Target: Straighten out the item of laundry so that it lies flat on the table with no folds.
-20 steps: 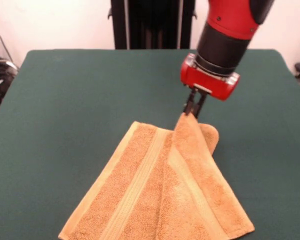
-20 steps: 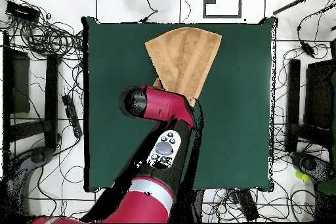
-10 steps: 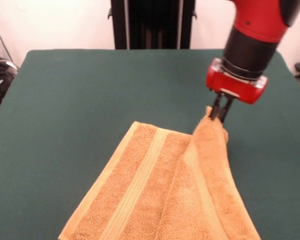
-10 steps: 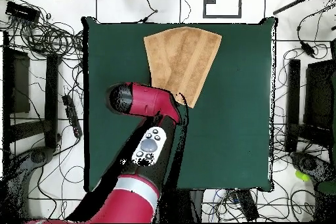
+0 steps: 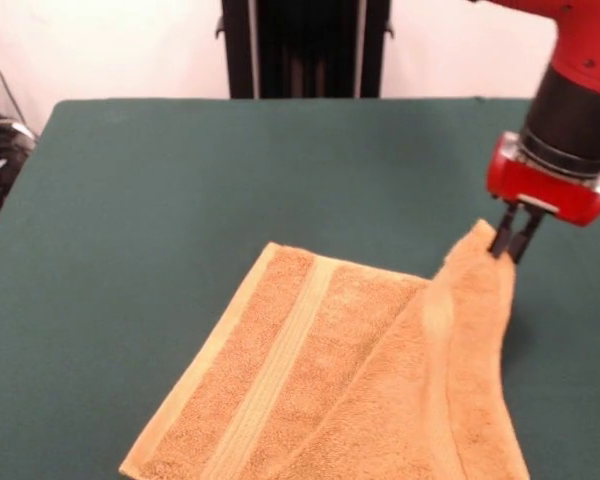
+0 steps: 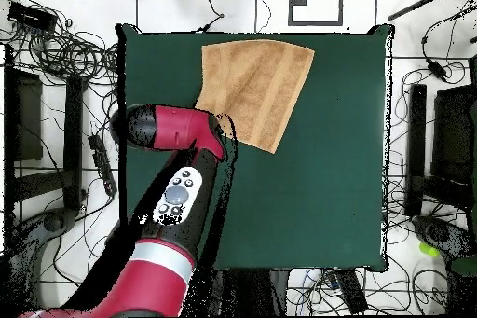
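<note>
At the lower centre of the front view, the towel (image 5: 350, 390) lies on the green table (image 5: 160, 180), its left part flat with a paler band. Toward the right edge, one corner is lifted off the surface, pinched between the closed fingers of the gripper (image 5: 512, 243).

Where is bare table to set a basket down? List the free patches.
Free: the broad green table between the towel and the far edge, and the strip along the towel's left side. Crowded: the right side, where the gripper pinches the towel's lifted corner.
</note>
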You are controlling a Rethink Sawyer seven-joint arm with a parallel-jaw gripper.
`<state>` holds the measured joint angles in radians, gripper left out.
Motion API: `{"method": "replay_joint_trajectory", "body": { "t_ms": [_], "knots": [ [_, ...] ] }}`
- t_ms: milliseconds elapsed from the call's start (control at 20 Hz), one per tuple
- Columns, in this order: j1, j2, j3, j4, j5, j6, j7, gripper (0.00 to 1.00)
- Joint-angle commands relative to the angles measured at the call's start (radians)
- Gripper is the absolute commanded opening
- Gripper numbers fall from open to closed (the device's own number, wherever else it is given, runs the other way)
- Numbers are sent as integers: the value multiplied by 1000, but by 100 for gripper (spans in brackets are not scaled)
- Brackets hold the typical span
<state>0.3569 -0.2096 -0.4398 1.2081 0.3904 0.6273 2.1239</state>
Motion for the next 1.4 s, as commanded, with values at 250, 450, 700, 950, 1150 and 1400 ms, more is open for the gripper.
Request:
{"method": "replay_joint_trajectory", "body": {
  "t_ms": [250,450,700,950,1150,1400],
  "knots": [
    [66,137,50,-178,108,188,452,0],
    [71,159,47,-192,107,163,466,0],
    [74,153,42,-171,92,132,464,0],
    [68,157,7,-184,57,115,434,100],
    [57,130,19,-148,56,109,409,100],
    [18,44,57,-59,61,88,351,100]
  ]
}}
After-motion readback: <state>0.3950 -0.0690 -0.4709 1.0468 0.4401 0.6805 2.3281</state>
